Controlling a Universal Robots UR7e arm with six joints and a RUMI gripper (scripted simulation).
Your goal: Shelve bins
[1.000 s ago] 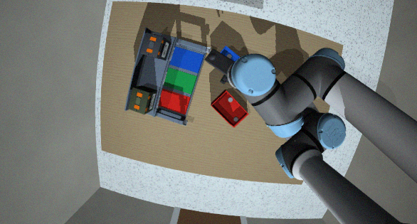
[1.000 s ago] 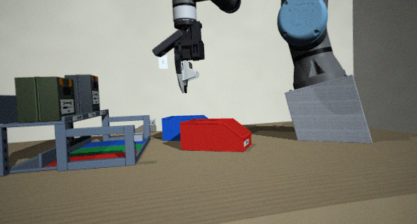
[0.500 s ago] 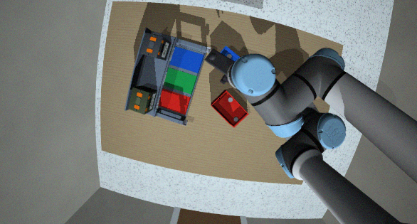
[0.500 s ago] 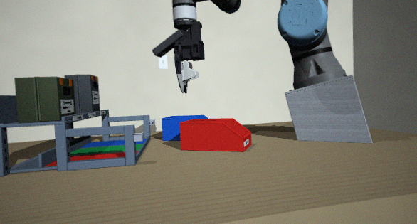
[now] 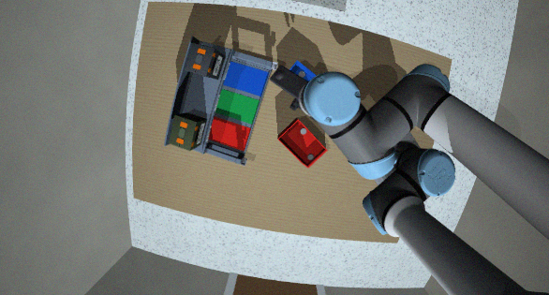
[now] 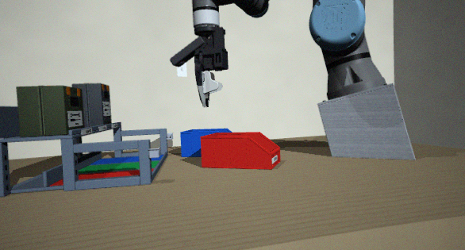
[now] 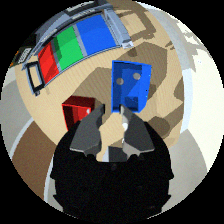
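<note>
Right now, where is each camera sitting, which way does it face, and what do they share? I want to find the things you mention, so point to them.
Top: high overhead, facing down on the shelf [image 5: 219, 98] [image 6: 68, 163]; much of the arm shows.
Exterior: low beside the table, looking across it; arm and gripper [image 6: 205, 101] [image 7: 112, 104] show.
Wrist: on the arm, looking past the fingers toward the bins.
Top and exterior share the red bin [image 5: 295, 142] [image 6: 238, 151] [image 7: 75, 106].

Top view steeply down, exterior low and side-on, wrist close.
</note>
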